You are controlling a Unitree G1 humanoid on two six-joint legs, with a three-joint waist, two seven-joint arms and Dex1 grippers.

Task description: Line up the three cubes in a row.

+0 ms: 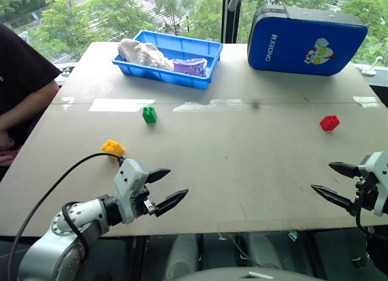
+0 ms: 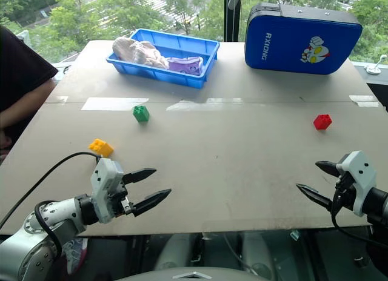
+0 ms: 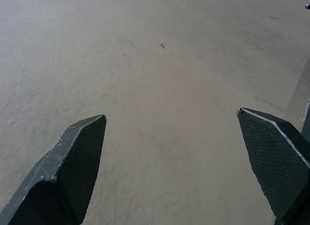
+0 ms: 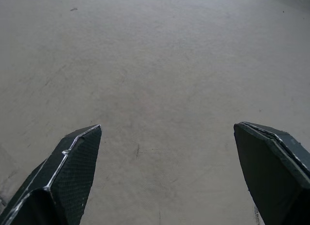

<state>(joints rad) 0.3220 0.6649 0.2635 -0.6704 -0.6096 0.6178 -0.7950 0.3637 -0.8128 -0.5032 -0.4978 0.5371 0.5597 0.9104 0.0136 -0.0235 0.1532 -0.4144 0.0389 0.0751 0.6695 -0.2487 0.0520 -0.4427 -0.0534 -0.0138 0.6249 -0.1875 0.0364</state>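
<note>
Left hand (image 1: pixel 165 192) gapes wide and empty near the yellow cube (image 1: pixel 113 148); the cube looks light, rigid, slick: pinch its flat sides

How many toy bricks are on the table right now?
3. The yellow brick lies nearest the left gripper, the green brick sits farther back toward the blue bin, and the red brick is out on the right. None looks hidden.

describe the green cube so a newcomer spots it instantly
Start at the blue tray at the table's far edge. Just in front of its left end sits the green cube, alone on bare tabletop. It is the only green brick; the yellow-orange cube lies nearer the left gripper.
</note>
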